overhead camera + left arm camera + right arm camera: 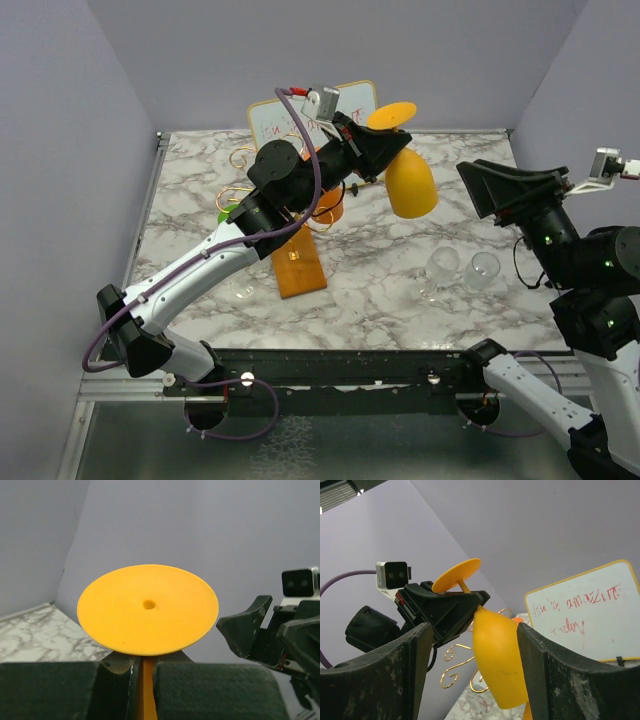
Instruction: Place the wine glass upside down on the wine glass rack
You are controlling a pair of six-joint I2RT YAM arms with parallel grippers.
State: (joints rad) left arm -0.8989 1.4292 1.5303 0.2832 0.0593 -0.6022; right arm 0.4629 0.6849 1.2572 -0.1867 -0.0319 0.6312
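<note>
Glass [410,185] foot-up, slightly tilted, stem pinched in L jaws, right of rack [298,262]; R jaws spread, empty, well apart.

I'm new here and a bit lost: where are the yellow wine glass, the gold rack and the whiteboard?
yellow wine glass [410,185]: top view, on its bowl.
wine glass rack [300,272]: top view, on its wooden base.
whiteboard [585,615]: right wrist view, on its white face.
</note>
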